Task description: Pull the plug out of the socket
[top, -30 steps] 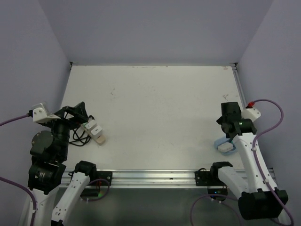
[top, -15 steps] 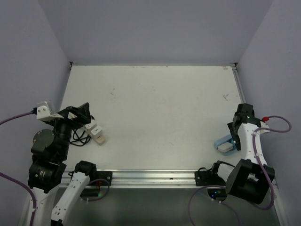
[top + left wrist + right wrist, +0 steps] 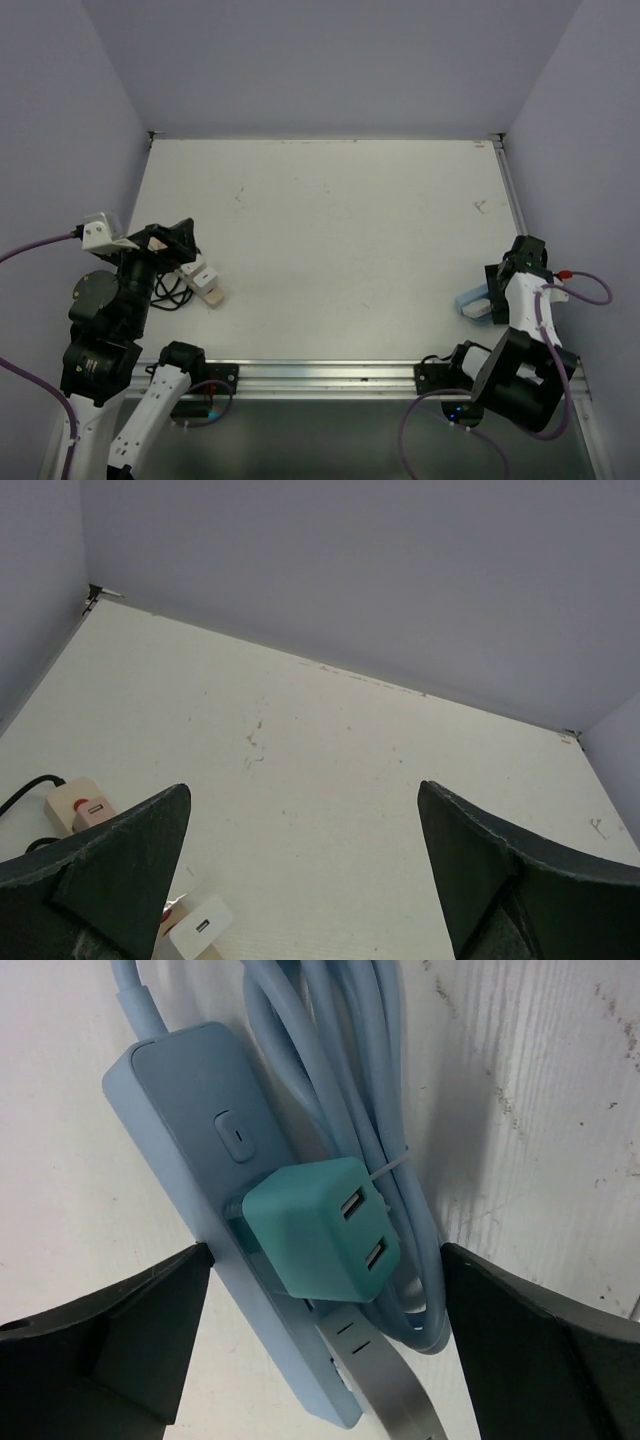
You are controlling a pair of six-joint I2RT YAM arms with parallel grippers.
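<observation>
A light blue power strip (image 3: 190, 1110) lies at the table's right edge, also seen from above (image 3: 474, 304). A teal two-port USB plug (image 3: 320, 1230) sits in its socket, next to the coiled blue cord (image 3: 360, 1060). My right gripper (image 3: 325, 1250) is open and hangs just above it, one finger on each side of the plug and strip, touching neither. My left gripper (image 3: 302, 788) is open and empty, raised over the left side (image 3: 172, 240). Below it lies a beige power strip (image 3: 203, 282) with white plugs (image 3: 200, 925).
A black cord (image 3: 165, 292) curls to the left of the beige strip. Purple walls close the table on the left, back and right. A metal rail (image 3: 330, 372) runs along the near edge. A white-grey plug with two slots sits on the blue strip.
My right arm has folded back toward the right edge and its gripper has come down over the blue strip and teal plug. My left gripper has shifted only slightly.
</observation>
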